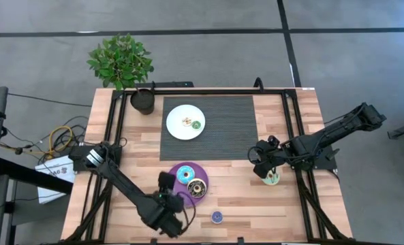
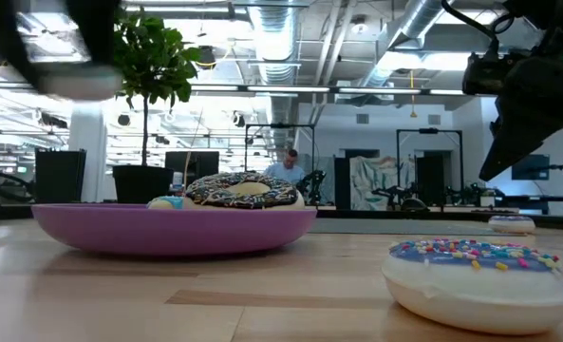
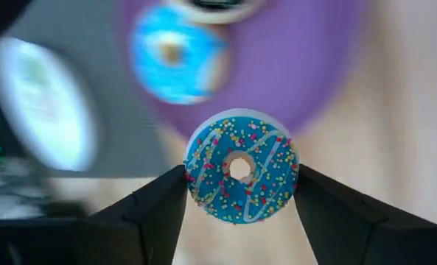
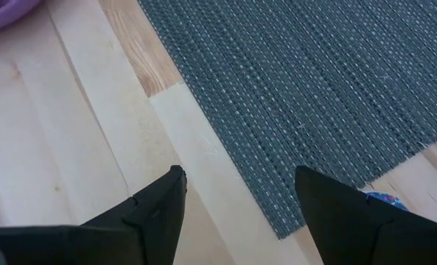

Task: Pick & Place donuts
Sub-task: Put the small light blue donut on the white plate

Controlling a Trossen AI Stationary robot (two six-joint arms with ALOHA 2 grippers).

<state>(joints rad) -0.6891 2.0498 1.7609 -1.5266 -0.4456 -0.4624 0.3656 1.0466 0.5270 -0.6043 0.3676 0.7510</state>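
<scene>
Pinching a blue mini donut point(image 3: 241, 166) by opposite edges of its rim in the left end effector point(image 3: 240, 172), ring face-on to the wrist camera and lifted clear of the desk point(image 3: 410, 110). Straight ahead, past the held ring: the purple plate point(image 3: 314, 66), already carrying the blue-iced donut point(image 3: 175, 53) and a brown-and-cream one point(image 1: 197, 188). From above, sits just beside that plate's left rim, but probably calls for a longer carry to the white plate on the dark mat before release. No long axis to line up, being round; matters only to find bare plate beside the two small rings on the white one.

Farther off, spread and holding nothing: the right end effector point(image 4: 236, 184), over the desk at the edge of the dark mat point(image 4: 314, 88), with the green-iced donut point(image 1: 271, 178) just beside it. Nearer to the purple plate by far: the left arm.
</scene>
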